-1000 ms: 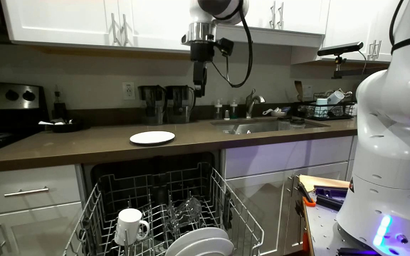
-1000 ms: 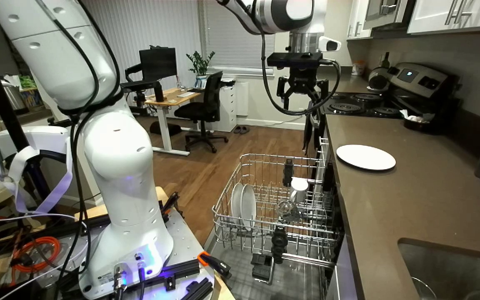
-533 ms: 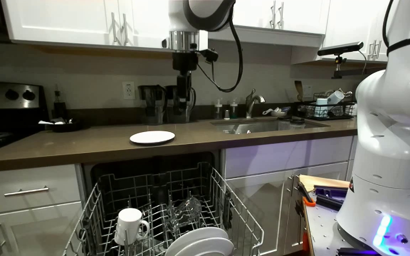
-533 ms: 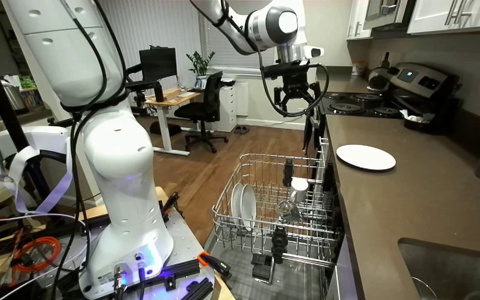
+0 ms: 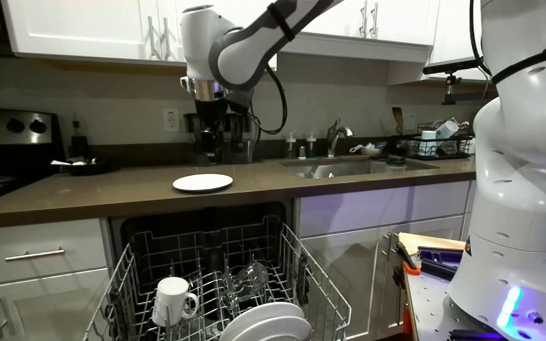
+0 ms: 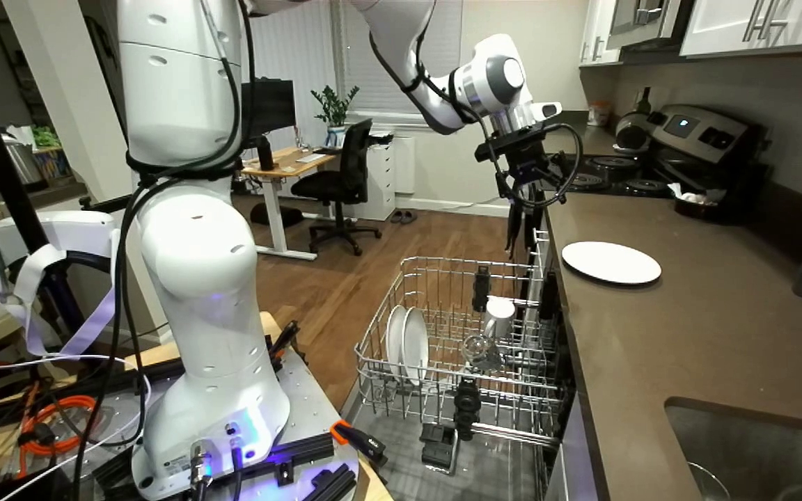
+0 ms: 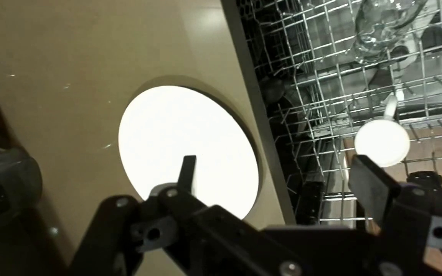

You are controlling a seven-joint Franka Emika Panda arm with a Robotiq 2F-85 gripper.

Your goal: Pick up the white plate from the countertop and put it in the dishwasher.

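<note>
The white plate (image 5: 203, 182) lies flat on the brown countertop (image 5: 126, 194), close to its front edge, directly above the dishwasher (image 5: 254, 212). In the wrist view the plate (image 7: 178, 130) is in full sight except at its lower side, where a finger crosses it. My gripper (image 7: 273, 158) stands wide open with nothing between its fingers; one finger overlaps the plate in the picture, the other overlaps the rack. Both exterior views show the gripper (image 6: 532, 198) in the air, tilted, higher than the plate and apart from it. The dishwasher's wire rack is pulled out below the counter.
The rack holds a white mug (image 5: 171, 300), a clear glass (image 5: 252, 279) and upright white plates (image 6: 415, 344). Dark pitchers (image 5: 240, 142) stand at the wall behind the gripper. A black bowl (image 5: 86, 166) sits near the stove, and the sink (image 5: 349, 168) lies along the counter.
My arm has swung toward the stove end and lowered, bringing the gripper down nearer the plate and into a tilt. The plate and the rack's contents have stayed put; the jaws remain open.
</note>
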